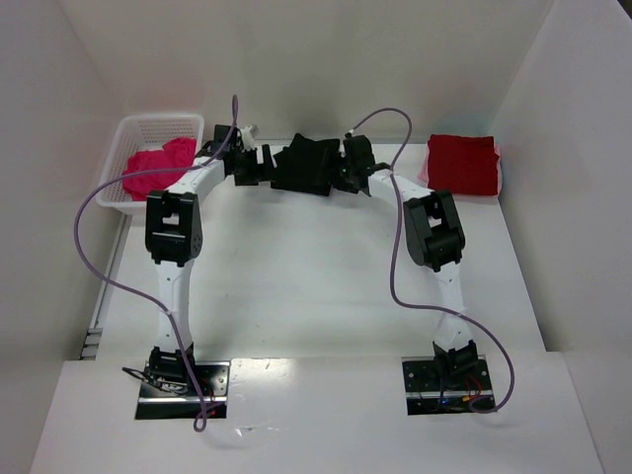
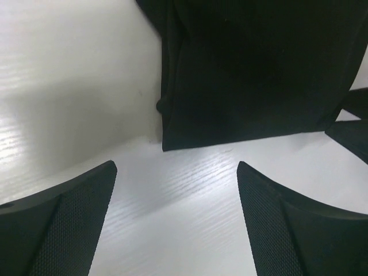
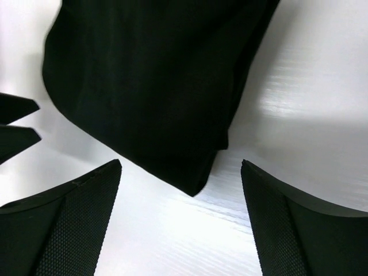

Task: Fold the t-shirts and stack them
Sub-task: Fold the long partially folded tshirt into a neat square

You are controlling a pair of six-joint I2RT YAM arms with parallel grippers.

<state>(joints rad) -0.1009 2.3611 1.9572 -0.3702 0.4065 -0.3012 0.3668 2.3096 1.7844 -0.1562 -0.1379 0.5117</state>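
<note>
The black t-shirt (image 1: 306,166) lies folded into a small bundle at the far middle of the table, between my two grippers. My left gripper (image 1: 259,163) stands open just to its left. In the left wrist view the fingers (image 2: 86,213) are spread over bare table, with the shirt's folded edge (image 2: 253,75) just beyond the tips. My right gripper (image 1: 346,168) is open on the shirt's right side. A corner of the black cloth (image 3: 155,86) reaches in between its spread fingertips (image 3: 270,218). The dark red t-shirt (image 1: 462,163) lies folded at the far right. The magenta-pink t-shirt (image 1: 158,168) lies crumpled in the basket.
A white mesh basket (image 1: 148,123) stands at the far left of the table. White walls close in the left, back and right sides. Purple cables (image 1: 89,247) loop beside both arms. The table (image 1: 296,286) is white.
</note>
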